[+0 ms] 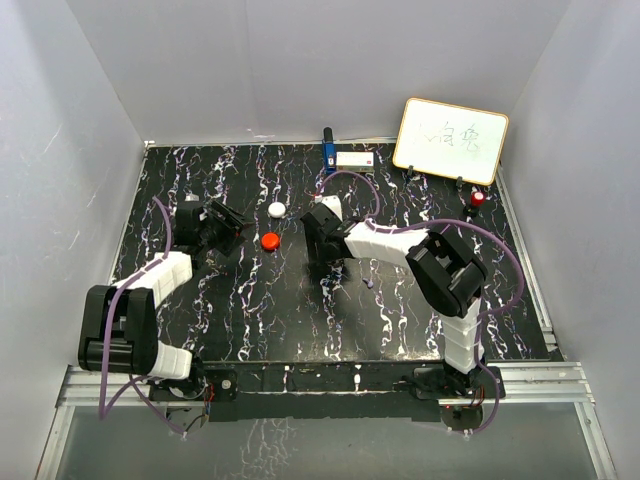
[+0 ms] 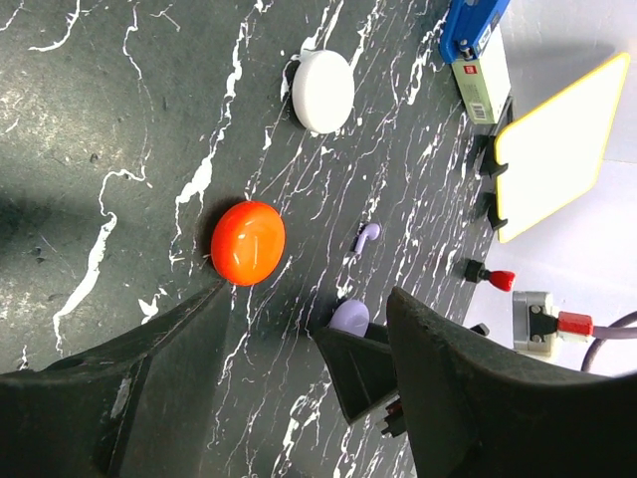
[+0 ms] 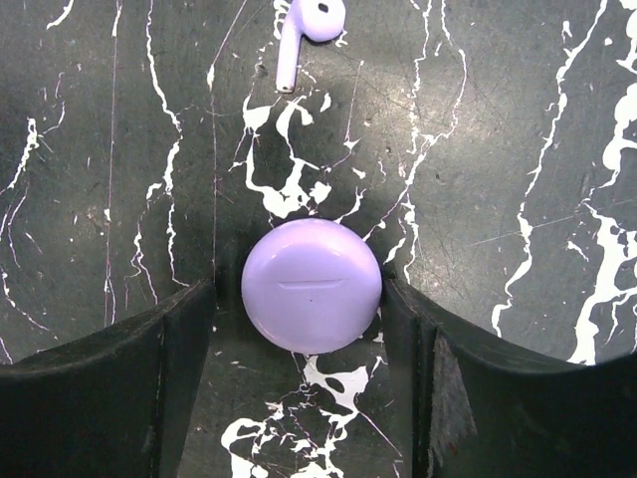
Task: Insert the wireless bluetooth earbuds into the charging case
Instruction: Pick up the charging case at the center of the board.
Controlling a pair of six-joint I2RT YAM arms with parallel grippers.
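**Desk:** Item one, the charging case?

**Operator:** Lilac round charging case (image 3: 312, 285), lid shut with its seam facing up, flat on the counter (image 3: 518, 149). My right tool (image 3: 297, 294) straddles it at its widest part. One finger looks to be touching it and the other is a sliver off. I don't count it as gripped.

**Desk:** Item two, the earbud?

**Operator:** One lilac earbud (image 3: 304, 28), lying on its side near the case, just beyond the tool's fingertips. I can find only this one.

**Desk:** Handling?

**Operator:** My estimate is that it's very light, made of hard glossy plastic, and slippery. It's likely to skid or flick away under an off-centre pinch. I'd take it across the stem close to the bulb, with the fingers low to the counter. The case is smooth and domed too, so it could squirt out, and I'd hold it across the full width. The lid needs opening first.

**Desk:** The left side?

**Operator:** My left tool (image 2: 304, 297) is about half open and holds nothing. An orange puck (image 2: 248, 242) and a white puck (image 2: 322, 90) lie ahead of it.
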